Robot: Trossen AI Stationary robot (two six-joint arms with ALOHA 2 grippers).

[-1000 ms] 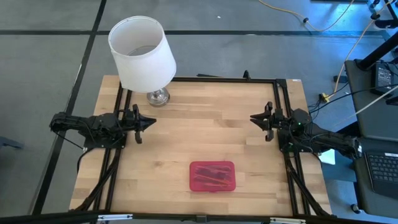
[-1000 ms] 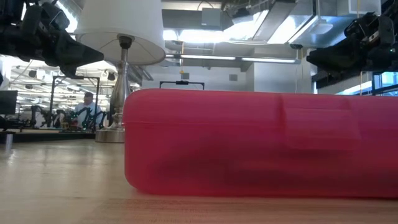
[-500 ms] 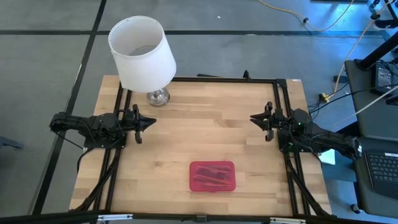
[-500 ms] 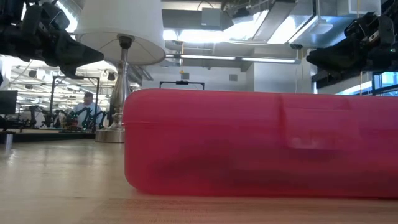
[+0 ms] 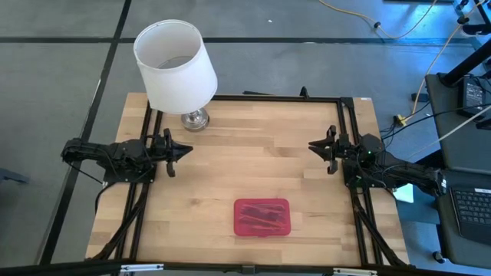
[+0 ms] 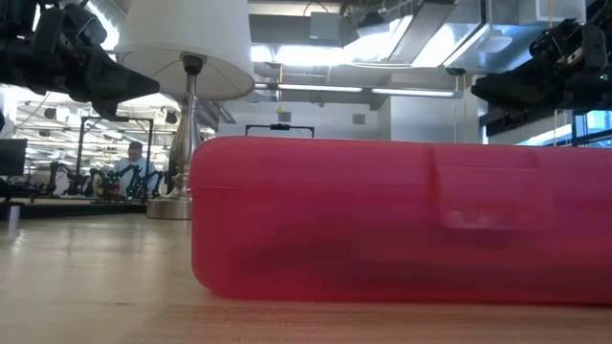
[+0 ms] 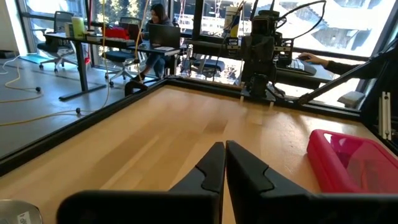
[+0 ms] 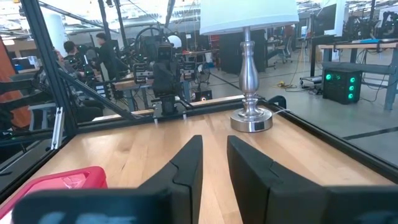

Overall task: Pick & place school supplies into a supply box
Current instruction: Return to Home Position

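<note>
The pink supply box [image 5: 262,217] lies flat with its lid closed near the front edge of the wooden table [image 5: 253,165], slightly right of centre. Farther back, the left gripper [image 5: 188,151] hovers at the left table edge, fingers together. The right gripper [image 5: 311,146] hovers at the right edge, fingers narrowly apart. The white-shaded lamp [image 5: 175,65] stands at the far left corner.
</note>
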